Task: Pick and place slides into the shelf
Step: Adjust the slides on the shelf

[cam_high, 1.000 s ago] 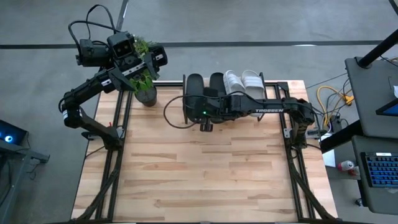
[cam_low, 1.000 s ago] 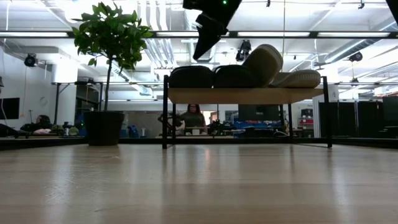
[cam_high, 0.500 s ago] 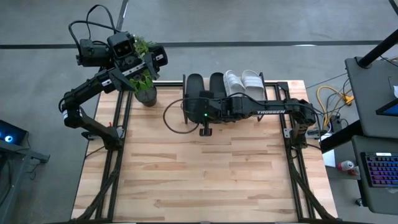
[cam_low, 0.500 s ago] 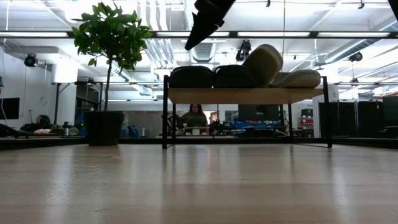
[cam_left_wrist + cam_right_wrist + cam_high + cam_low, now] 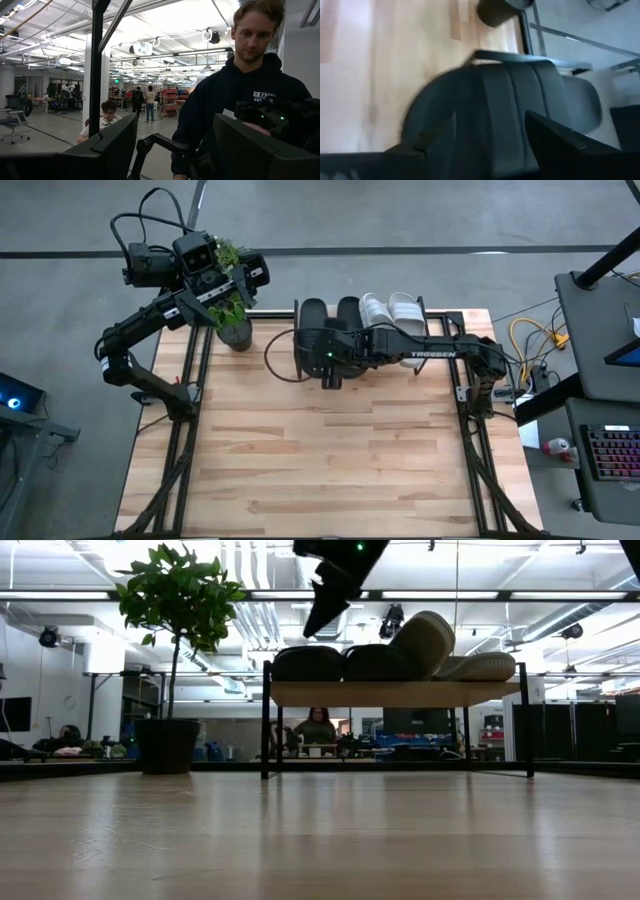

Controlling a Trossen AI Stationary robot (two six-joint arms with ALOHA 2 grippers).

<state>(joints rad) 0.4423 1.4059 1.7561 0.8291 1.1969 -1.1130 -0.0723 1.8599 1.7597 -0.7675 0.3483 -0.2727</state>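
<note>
Right gripper (image 5: 322,602) hovers above front edge of low wooden-plank shelf with thin black frame (image 5: 395,693), fingers spread, holding nothing. Four slides on shelf: two black slide sandals (image 5: 329,316) side by side at its left, two pale grey-white slide sandals (image 5: 390,310) to right, one tipped against its neighbour. Left gripper (image 5: 175,145) parked high beside potted green plant (image 5: 176,600) at table corner, fingers apart, empty.

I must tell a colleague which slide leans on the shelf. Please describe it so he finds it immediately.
On the wooden table, find the small shelf at its far edge, beside the potted plant. Four slides sit in a row there. Yours is the pale slide third from the plant: it alone stands tilted, its neighbours lie flat.
</note>
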